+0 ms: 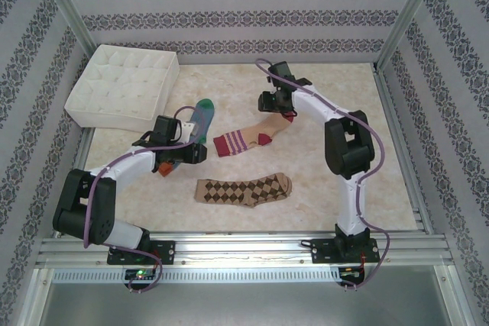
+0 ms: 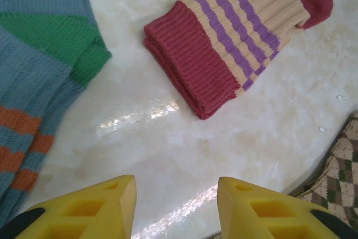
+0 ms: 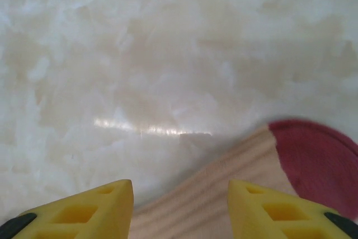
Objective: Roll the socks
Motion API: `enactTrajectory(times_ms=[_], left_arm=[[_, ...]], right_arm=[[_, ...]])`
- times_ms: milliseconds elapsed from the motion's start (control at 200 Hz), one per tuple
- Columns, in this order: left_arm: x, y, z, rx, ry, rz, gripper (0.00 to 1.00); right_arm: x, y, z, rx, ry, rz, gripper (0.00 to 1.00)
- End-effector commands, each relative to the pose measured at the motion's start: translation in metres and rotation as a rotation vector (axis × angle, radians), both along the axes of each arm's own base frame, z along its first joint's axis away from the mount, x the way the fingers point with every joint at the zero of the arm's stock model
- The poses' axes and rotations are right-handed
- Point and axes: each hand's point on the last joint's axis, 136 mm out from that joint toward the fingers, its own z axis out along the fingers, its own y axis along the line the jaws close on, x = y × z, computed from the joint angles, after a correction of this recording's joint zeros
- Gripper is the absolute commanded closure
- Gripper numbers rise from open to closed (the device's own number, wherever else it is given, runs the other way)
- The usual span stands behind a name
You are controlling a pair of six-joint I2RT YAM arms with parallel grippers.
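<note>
Top external view: the left arm is folded low, with the left tool (image 1: 197,150) set between the blue sock (image 1: 203,115) and the tan striped sock (image 1: 246,141). Its fingers (image 2: 100,205) are held apart over bare counter (image 2: 168,138), with nothing between them. The right arm is arched and bent downward. The right tool (image 3: 180,190) is spread above the tan striped sock's maroon toe end, not clamped. The argyle sock (image 1: 243,189) is laid flat nearer the bases. Open counter is noted along the right edge. The quilted box (image 1: 122,85) is seen at far left.
</note>
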Motion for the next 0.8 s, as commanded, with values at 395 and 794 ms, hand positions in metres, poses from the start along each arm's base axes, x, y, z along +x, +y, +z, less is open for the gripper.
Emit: enactTrajectory(times_ms=[395, 794], left_arm=[[-0.007, -0.016, -0.013, -0.012, 0.084, -0.024, 0.64], [-0.013, -0.022, -0.018, 0.012, 0.121, -0.065, 0.68]], right_arm=[[-0.260, 0.023, -0.034, -0.059, 0.283, 0.102, 0.81], [-0.251, -0.026, -0.089, -0.174, 0.418, 0.036, 0.84]])
